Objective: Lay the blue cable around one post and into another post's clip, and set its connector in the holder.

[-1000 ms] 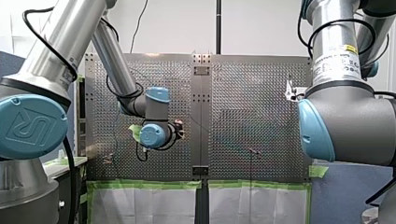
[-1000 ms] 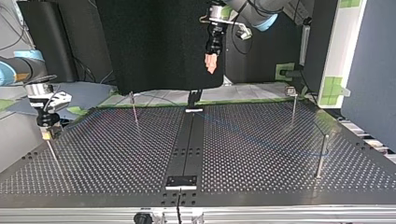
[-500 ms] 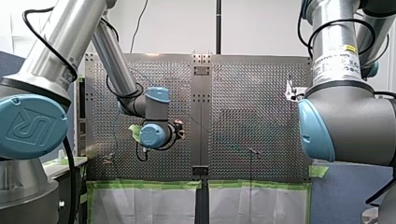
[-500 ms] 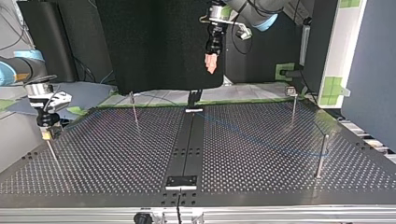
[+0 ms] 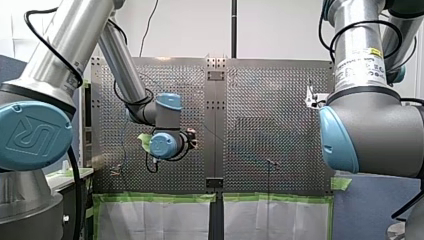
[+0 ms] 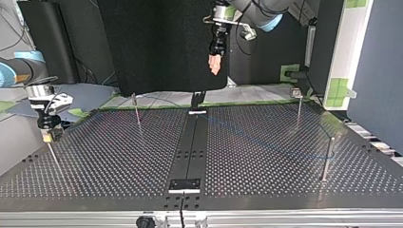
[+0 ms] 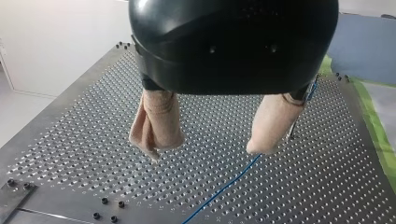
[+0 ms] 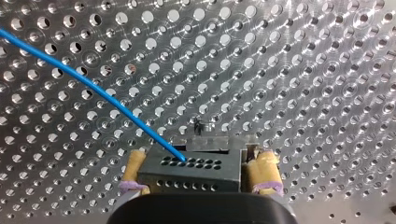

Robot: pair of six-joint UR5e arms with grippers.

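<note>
The blue cable ends in its black connector, clamped between the pads of my right hand low over the tabletop near its left edge in the top view, likely ready for seating, while the cable's run lies beneath my left hand, raised with fingers apart.

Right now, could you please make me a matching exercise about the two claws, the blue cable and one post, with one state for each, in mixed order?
Things:
1. left claw
2. right claw
3. blue cable
4. post at the top view's right, nearer the camera

States:
A. stands upright, no claw on it
B. shut on the black connector
C. open, nothing between its pads
D. runs out of the connector and over the table

Pairs: 1-C, 2-B, 3-D, 4-A.
</note>
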